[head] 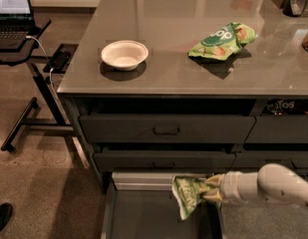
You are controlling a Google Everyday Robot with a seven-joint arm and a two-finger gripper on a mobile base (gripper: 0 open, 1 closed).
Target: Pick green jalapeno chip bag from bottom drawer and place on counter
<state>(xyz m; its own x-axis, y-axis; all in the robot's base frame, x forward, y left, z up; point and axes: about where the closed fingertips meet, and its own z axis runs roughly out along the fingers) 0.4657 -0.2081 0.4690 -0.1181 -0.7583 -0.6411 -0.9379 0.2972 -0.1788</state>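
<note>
My gripper [206, 190] reaches in from the right on a white arm and is shut on the green jalapeno chip bag [186, 195]. It holds the bag above the open bottom drawer [143, 218], near the drawer's pale back panel. The bag hangs crumpled, with its lower end pointing down-left. The counter [183, 49] lies above the drawer cabinets, well above the bag.
A white bowl [124, 54] and a brighter green "pop" bag [222, 40] lie on the counter. A laptop [11, 9] sits on a black stand at far left. Upper drawers with bar handles [166, 131] are closed. A shoe [1, 218] shows at bottom left.
</note>
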